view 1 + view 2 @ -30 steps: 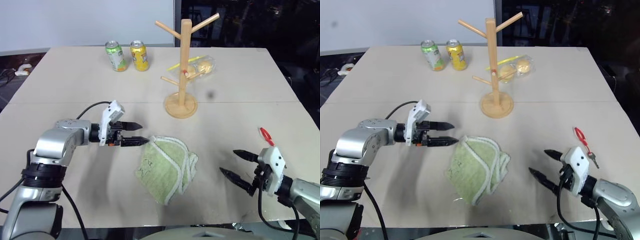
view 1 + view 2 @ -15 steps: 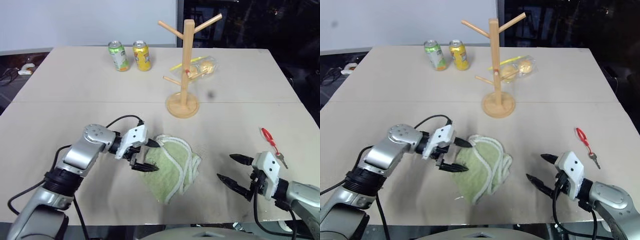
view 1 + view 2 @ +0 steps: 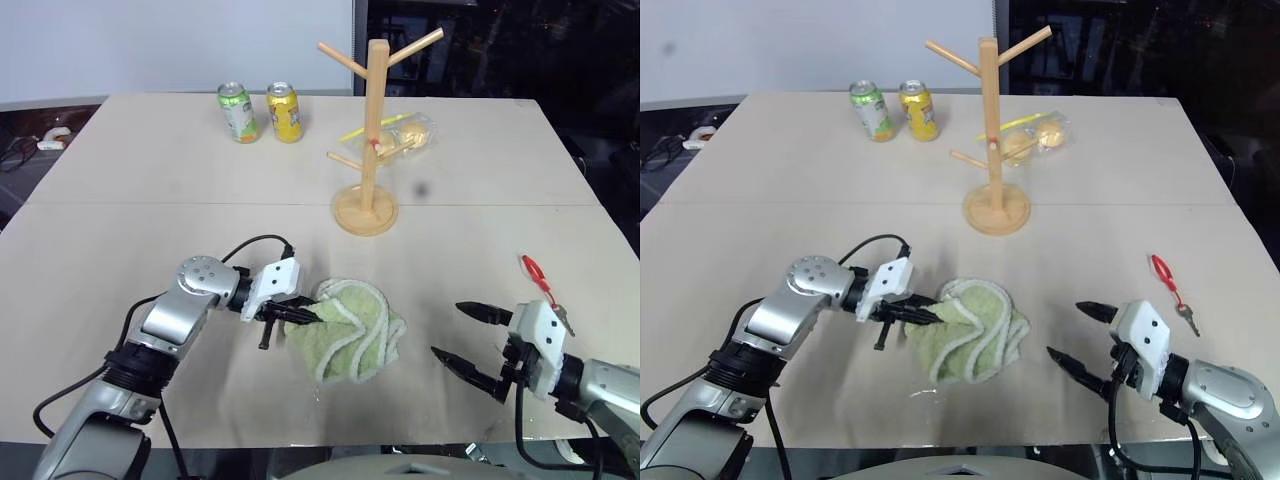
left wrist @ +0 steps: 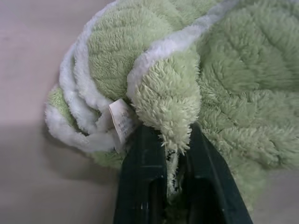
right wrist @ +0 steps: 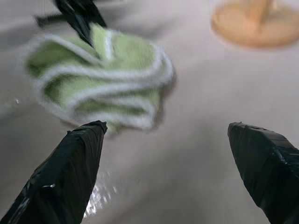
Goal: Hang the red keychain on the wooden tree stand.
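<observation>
Bunched and newly pinched by the closed left gripper (image 3: 303,318) is the green towel (image 3: 350,330), while the red keychain (image 3: 534,270) lies ungrasped beside the wide-open, empty right gripper (image 3: 470,335).

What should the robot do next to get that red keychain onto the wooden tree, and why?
Probably swing the right hand, open and empty, over to the red keychain lying on the table beside it. The left hand is shut on the green towel, and the wooden tree stand holds no keychain yet.
</observation>
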Controlling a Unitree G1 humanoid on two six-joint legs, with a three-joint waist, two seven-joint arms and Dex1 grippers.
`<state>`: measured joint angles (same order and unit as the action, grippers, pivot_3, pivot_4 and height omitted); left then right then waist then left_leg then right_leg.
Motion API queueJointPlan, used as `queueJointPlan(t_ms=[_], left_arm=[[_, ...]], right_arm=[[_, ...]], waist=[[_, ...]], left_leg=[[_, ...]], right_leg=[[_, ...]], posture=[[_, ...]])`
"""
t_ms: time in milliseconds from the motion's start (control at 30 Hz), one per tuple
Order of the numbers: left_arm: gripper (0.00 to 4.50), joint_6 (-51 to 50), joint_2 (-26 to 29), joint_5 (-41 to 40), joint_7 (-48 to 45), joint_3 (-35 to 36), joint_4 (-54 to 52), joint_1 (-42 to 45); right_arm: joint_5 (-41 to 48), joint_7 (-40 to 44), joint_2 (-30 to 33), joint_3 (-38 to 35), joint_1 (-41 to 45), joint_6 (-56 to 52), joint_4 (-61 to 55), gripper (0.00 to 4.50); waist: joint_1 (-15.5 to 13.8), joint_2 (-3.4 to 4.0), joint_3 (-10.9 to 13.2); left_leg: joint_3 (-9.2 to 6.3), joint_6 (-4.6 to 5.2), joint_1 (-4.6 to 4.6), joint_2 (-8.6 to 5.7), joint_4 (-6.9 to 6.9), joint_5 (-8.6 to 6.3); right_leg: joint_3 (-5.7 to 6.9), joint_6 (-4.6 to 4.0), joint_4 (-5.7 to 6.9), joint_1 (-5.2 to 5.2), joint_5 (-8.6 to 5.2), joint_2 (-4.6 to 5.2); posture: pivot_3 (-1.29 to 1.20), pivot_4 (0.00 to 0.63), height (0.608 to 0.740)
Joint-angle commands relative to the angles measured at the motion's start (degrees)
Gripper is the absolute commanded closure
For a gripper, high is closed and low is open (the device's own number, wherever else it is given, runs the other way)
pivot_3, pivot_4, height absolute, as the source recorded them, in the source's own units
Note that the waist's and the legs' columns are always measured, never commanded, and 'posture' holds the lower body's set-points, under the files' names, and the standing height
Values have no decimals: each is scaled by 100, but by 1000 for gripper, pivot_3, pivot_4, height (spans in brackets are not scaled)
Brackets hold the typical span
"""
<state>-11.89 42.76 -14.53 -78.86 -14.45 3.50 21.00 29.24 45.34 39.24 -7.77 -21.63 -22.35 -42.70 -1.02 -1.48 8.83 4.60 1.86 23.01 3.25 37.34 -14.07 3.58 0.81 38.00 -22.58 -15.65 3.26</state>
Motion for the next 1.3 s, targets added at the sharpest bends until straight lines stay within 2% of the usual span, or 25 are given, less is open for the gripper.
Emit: queueJointPlan(t_ms=[33,267,467,567,633,800,967,1100,1233,1300], left_arm=[[4459,-311,-9,-111,311,353,76,77],[4459,-1635,28,-809,1170,1363,-401,-198],[4459,-2607,-91,-1284,2451,2578,-513,-97],[4459,-2459,-109,-1072,3475,3387,47,-35],[4459,-2299,-172,-880,4059,3629,324,-15],[4459,-1571,-333,-320,5185,3814,1400,296],[4459,-855,-349,-154,5908,4043,2678,836],[4459,-467,-245,-28,5987,3952,3344,1016],[2908,-470,-227,-52,5833,3882,3332,933],[1900,-554,-196,-48,5867,3913,3210,838]], right_arm=[[227,138,42,-87,264,163,-270,0],[-78,514,93,257,1243,838,-172,0],[-168,545,66,548,1721,801,357,0],[-209,509,-11,689,1807,794,482,0],[-245,508,-40,768,1810,788,541,0],[-466,450,-121,906,1845,879,795,0],[-576,263,-268,937,1826,867,847,0],[-682,120,-317,955,1694,790,769,0],[-873,-87,-300,932,1493,689,735,0],[-852,-327,-390,856,1400,498,671,0]], waist=[[9,-1,1],[44,-4,9],[15,-14,15],[31,-18,18],[43,-18,18],[1,-26,19],[13,-54,22],[33,-56,23],[31,-58,24],[28,-58,24]], left_leg=[[-1,0,0,1,0,0],[1,-1,2,4,-1,0],[-4,-1,9,3,3,0],[-4,-1,7,3,7,0],[-1,-2,1,4,6,0],[3,-2,1,2,5,0],[2,-3,4,1,8,1],[7,-3,2,0,8,1],[13,-20,4,0,8,10],[15,-25,3,-1,7,13]], right_leg=[[0,0,0,0,0,-1],[-9,0,-1,-5,0,-11],[-2,0,-1,-4,1,-5],[-4,3,1,-3,4,-3],[-9,-1,5,-3,6,-4],[-6,-16,4,-1,16,1],[0,-15,5,-1,19,4],[10,-16,7,-1,20,28],[18,-16,6,-3,20,31],[18,-16,6,-2,20,33]], posture=[[0,150,740],[0,150,740],[0,150,740],[0,150,740],[0,150,740],[0,150,740],[0,150,740],[0,150,740],[0,150,740],[0,150,740]])
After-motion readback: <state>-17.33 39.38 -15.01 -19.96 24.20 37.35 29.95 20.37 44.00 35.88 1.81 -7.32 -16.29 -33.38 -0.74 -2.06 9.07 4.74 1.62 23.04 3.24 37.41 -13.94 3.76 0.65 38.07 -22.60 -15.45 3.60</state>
